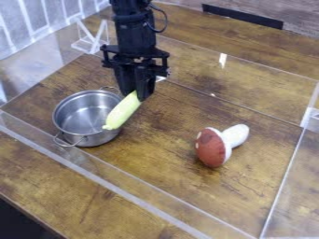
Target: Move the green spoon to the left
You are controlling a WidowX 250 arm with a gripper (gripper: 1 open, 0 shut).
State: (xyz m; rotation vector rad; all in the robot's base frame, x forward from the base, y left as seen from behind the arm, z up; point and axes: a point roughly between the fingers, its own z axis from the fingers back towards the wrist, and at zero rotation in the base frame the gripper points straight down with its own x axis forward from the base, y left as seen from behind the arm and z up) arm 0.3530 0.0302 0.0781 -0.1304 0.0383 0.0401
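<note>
One green spoon (pixel 122 112), clenched in gripper (pixel 140 92).
Held tilted at right side of steel pot (pixel 85 118); mushroom toy (pixel 214 147) farther right on worktop (pixel 162 173).

Brown wooden tabletop (pixel 156 191), pale line markings (pixel 103 174)

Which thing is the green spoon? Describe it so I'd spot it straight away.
On the wooden table, find the round steel pot. Just at its right side in the picture, below the black robot arm, is the green spoon: slim, slanted and pale yellow-green, the only thing that colour.
</note>
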